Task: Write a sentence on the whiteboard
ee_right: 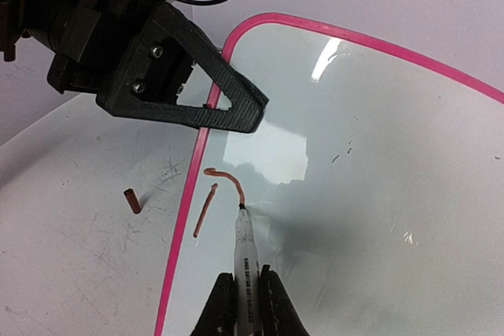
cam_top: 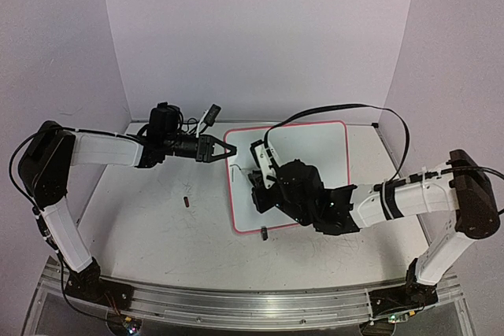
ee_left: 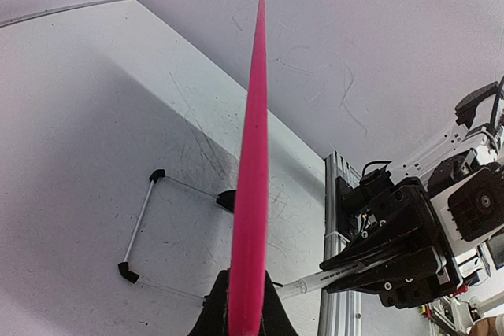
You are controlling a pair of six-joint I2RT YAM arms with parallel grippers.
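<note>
Right gripper (ee_right: pixel 242 293) clamped on marker (ee_right: pixel 243 245), tip down, touching whiteboard (ee_right: pixel 378 155) near its left edge. Just beside tip: two short reddish-brown strokes, only visible part of sentence (ee_right: pixel 205 210). Left gripper (cam_top: pixel 224 149) closed on whiteboard's pink rim at far-left corner. Whiteboard sits mid-table (cam_top: pixel 150 234), between both arms. Small brown cylinder (cam_top: pixel 186 201) lies on table left of whiteboard, apart from it.
</note>
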